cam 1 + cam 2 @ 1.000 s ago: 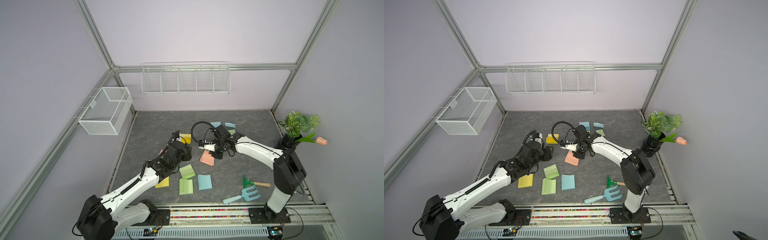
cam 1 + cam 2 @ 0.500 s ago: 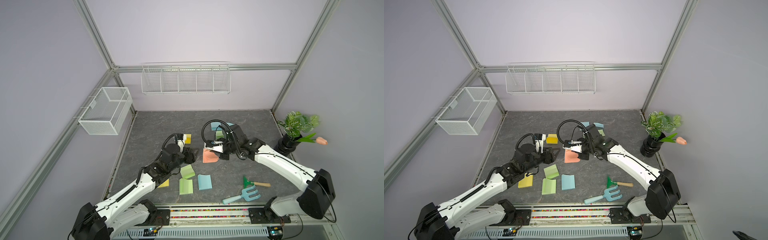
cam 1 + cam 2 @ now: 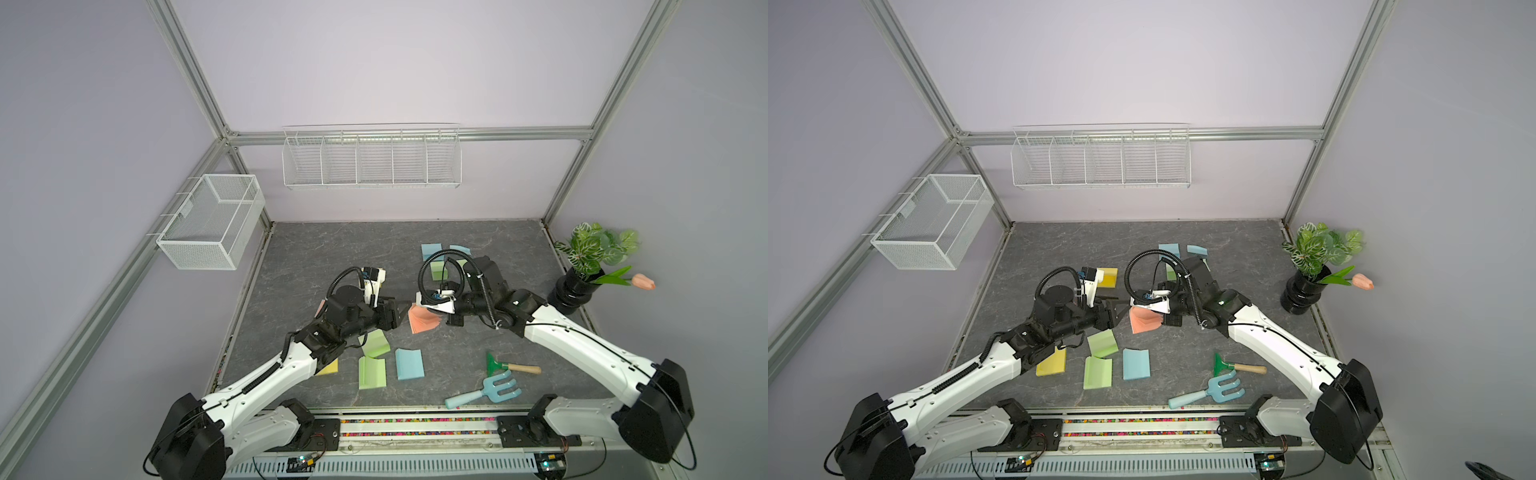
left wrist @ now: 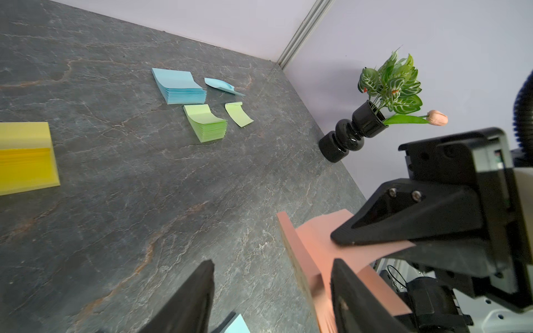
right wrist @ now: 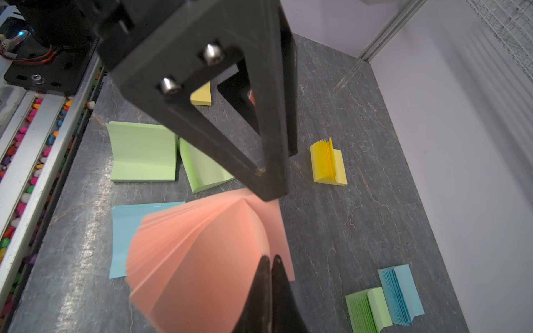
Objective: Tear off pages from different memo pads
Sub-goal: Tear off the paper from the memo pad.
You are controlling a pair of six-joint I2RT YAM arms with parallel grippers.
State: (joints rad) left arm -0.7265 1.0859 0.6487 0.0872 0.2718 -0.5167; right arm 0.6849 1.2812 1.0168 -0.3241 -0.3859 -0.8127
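Item: salmon memo pad (image 3: 423, 321), mid-table between my two arms, leaves fanned open and the block tilted. Whether any edge rests on the table (image 3: 332, 249) I cannot tell.
Right gripper (image 5: 270, 259): pinched tight on a salmon page (image 4: 375, 248) near its free edge. One leaf or several, I cannot tell.
Left gripper (image 4: 272, 263): jaws partly apart and holding nothing. One finger is over the pad's face, contact unclear, and the other is clear beyond the pad's edge.
Handling: paper, light and limp. I judge a single leaf will crease or rip crookedly if jerked. The block is probably stiff only at its glued spine.
Hold: the spine side looks best for my left jaws, clamping the block while my right peels away from the glue.
Neighbours, near side: blue memo pad (image 3: 409, 364) and two green memo pads (image 3: 375, 343) close by.
Neighbours, far side: yellow memo pad (image 4: 26, 155), second blue memo pad (image 4: 180, 88), third green memo pad (image 4: 206, 122), loose green page (image 4: 238, 114).
Obstruction: my own grippers crowd each other. The toy garden fork (image 3: 484, 390) and black vase (image 3: 575, 291) stand well apart.
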